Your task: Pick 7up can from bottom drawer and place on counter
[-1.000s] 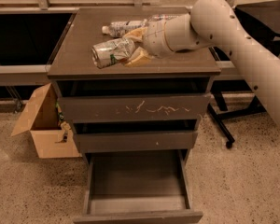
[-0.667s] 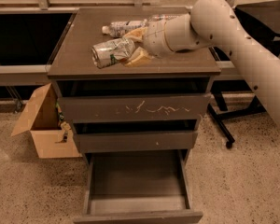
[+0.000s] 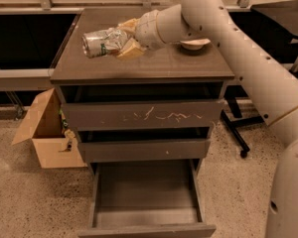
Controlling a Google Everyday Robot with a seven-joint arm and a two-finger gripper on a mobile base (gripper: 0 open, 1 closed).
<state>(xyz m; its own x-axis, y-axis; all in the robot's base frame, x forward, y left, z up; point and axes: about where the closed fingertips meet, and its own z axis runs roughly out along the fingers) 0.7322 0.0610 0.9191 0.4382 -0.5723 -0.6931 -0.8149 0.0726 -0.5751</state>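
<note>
The 7up can [image 3: 100,42], silvery and dented with a green and white label, lies on its side in my gripper [image 3: 120,37], over the left part of the counter [image 3: 159,66]. The gripper is shut on the can, with tan fingers [image 3: 130,49] above and below its right end. I cannot tell whether the can touches the counter. My arm [image 3: 228,38] reaches in from the right. The bottom drawer [image 3: 146,197] is pulled out below, and its tray is bare.
A white roundish object [image 3: 194,43] sits on the counter, partly hidden behind my arm. The scratched top drawer front [image 3: 144,115] is slightly open. An open cardboard box [image 3: 44,133] stands on the floor to the left. A chair base [image 3: 238,133] is to the right.
My gripper has carried the can to the left and a little upward in the picture. The clear bottle seen behind it before no longer shows.
</note>
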